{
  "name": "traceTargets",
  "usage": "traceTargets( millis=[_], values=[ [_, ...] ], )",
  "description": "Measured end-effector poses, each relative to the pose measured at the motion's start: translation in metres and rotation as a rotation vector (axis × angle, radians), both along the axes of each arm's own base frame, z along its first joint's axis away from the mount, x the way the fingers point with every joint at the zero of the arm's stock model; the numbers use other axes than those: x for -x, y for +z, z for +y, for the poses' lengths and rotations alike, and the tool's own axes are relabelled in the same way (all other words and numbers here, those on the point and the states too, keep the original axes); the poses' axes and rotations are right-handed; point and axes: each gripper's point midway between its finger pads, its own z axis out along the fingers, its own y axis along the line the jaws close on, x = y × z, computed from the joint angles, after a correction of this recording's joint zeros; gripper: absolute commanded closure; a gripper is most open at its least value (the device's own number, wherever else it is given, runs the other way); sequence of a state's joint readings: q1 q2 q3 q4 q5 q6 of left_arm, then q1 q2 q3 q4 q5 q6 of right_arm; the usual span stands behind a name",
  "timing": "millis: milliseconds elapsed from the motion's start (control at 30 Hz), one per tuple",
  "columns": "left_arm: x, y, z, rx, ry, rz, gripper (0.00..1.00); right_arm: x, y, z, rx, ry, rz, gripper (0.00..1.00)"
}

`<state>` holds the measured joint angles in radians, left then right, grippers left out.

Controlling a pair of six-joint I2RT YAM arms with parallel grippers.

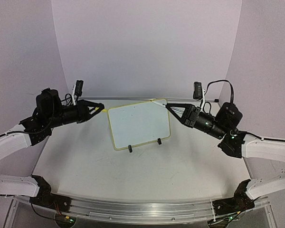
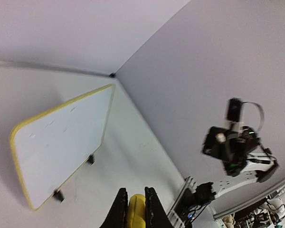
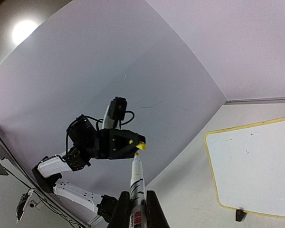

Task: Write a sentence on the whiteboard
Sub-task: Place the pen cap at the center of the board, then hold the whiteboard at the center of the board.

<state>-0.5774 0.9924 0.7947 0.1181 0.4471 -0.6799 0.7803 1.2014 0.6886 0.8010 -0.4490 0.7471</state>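
Note:
The whiteboard (image 1: 140, 124), white with a pale yellow rim, stands tilted on two black feet (image 1: 130, 149) at the table's middle back. It also shows in the left wrist view (image 2: 61, 142) and the right wrist view (image 3: 256, 166). Its face carries only a few faint specks (image 3: 247, 152); no readable sentence shows. My left gripper (image 1: 100, 108) hovers left of the board's top left corner, shut on a yellow marker cap (image 2: 136, 209). My right gripper (image 1: 171, 108) is at the board's top right corner, shut on the uncapped marker pen (image 3: 137, 175), its tip pointing left.
Pale walls close in behind and on both sides. An aluminium rail (image 1: 142, 209) runs along the near table edge between the arm bases. The right arm (image 2: 232, 147) shows in the left wrist view, the left arm (image 3: 99, 145) in the right wrist view.

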Motion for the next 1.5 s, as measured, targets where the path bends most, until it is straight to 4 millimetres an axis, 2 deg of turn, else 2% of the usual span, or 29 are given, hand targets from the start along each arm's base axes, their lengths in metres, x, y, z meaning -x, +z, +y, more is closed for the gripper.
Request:
traceTargets(
  millis=[167,300,400,667,767,900,1100,1333,1433,1500],
  values=[
    [-0.01,-0.107,0.013,-0.251,0.095,0.302,1.0,0.003,-0.013,-0.011,0.132,-0.058,-0.005,1.0],
    [0.002,-0.178,0.027,-0.407,0.121,0.488,0.99,0.001,-0.026,-0.016,0.224,-0.094,0.006,1.0],
    [0.011,-0.211,0.035,-0.487,0.134,0.576,0.94,-0.001,-0.04,-0.015,0.28,-0.101,0.025,1.0],
    [0.013,-0.271,0.041,-0.634,0.146,0.736,0.85,0.0,-0.075,0.0,0.38,-0.081,0.074,1.0],
    [0.015,-0.287,0.041,-0.671,0.138,0.774,0.78,0.001,-0.081,0.004,0.395,-0.08,0.081,1.0],
    [0.014,-0.295,0.039,-0.69,0.131,0.793,0.57,0.0,-0.082,0.005,0.402,-0.096,0.081,1.0],
    [0.011,-0.294,0.038,-0.693,0.137,0.786,0.33,-0.003,-0.082,0.002,0.407,-0.123,0.08,1.0],
    [0.01,-0.294,0.039,-0.701,0.143,0.776,0.16,-0.003,-0.085,0.002,0.415,-0.126,0.086,1.0],
    [0.009,-0.291,0.039,-0.696,0.142,0.768,0.03,-0.002,-0.086,0.002,0.42,-0.124,0.089,1.0],
    [0.009,-0.287,0.038,-0.687,0.14,0.755,0.01,-0.002,-0.087,0.003,0.421,-0.123,0.09,1.0]
  ],
)
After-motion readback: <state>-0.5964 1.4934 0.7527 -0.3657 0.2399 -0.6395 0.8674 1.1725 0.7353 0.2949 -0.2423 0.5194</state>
